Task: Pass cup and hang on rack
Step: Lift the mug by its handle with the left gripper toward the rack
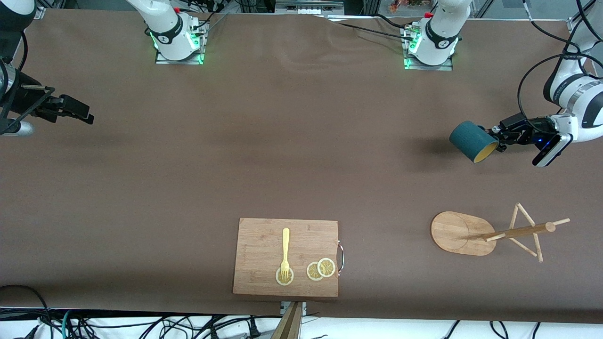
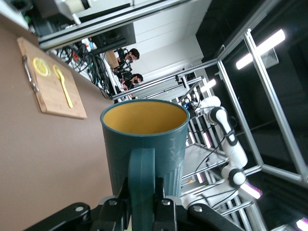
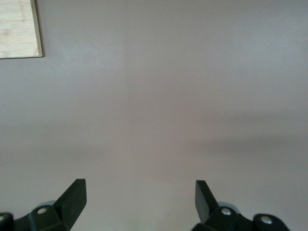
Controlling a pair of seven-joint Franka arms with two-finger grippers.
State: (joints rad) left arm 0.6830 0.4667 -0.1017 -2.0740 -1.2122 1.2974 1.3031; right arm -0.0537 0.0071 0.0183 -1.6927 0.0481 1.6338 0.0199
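Brown matting covered the long table [image 1: 292,155], with both arm bases bolted along its edge farthest from the front camera. At the left arm's end, the left gripper [image 1: 500,137] hung in the air above bare table, its fingers [image 2: 161,211] pinched tight on the handle of the small dark teal ribbed cup [image 1: 472,141]. That cup was held off the surface and tipped on its side, its yellowish-tan inside facing down toward the front camera (the left wrist view showed the handle squeezed between the two pads).

Nearer to the front camera than the cup, also at the left arm's end, stood the light bamboo mug rack [image 1: 464,233] with its oval flat base, central pole and thin angled pegs, none of them carrying anything.

The right gripper [image 1: 80,112] waited over bare table at the right arm's end, its black fingers [image 3: 72,197] spread wide with nothing between them.

Close to the table's near edge, about midway along, lay a rectangular bamboo cutting board [image 1: 264,235] with a metal handle. On it rested a yellow plastic fork [image 1: 285,254] and three lemon slices [image 1: 320,269], the fork's tines lying on one slice.
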